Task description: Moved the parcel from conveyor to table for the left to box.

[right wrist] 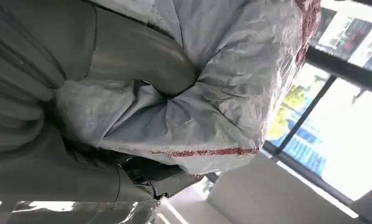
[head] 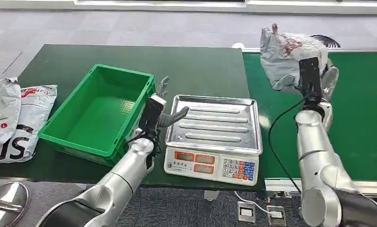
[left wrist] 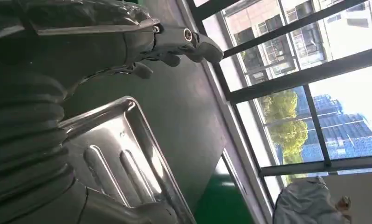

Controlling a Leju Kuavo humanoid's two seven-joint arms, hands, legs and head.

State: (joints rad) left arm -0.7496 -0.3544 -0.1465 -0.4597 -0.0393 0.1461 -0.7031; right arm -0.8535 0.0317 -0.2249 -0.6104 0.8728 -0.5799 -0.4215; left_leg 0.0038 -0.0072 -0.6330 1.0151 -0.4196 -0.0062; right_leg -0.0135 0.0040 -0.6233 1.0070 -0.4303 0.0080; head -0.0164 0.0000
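Observation:
A crumpled grey parcel (head: 283, 54) with red print is lifted above the green conveyor (head: 361, 109), held by my right hand (head: 321, 75). In the right wrist view the thumb (right wrist: 142, 56) presses into the parcel (right wrist: 230, 88). My left hand (head: 163, 111) hovers between the green box (head: 97, 111) and the scale's steel tray (head: 215, 123), fingers apart, holding nothing. The left wrist view has its fingers (left wrist: 184, 42) spread above the tray (left wrist: 123, 158), with the parcel (left wrist: 310, 205) far off.
A dark green table (head: 186, 66) carries the box and the weighing scale (head: 210, 165). Two white courier bags (head: 16, 118) lie at the table's left end. A round metal lid (head: 7, 201) sits low at the left. Windows stand behind.

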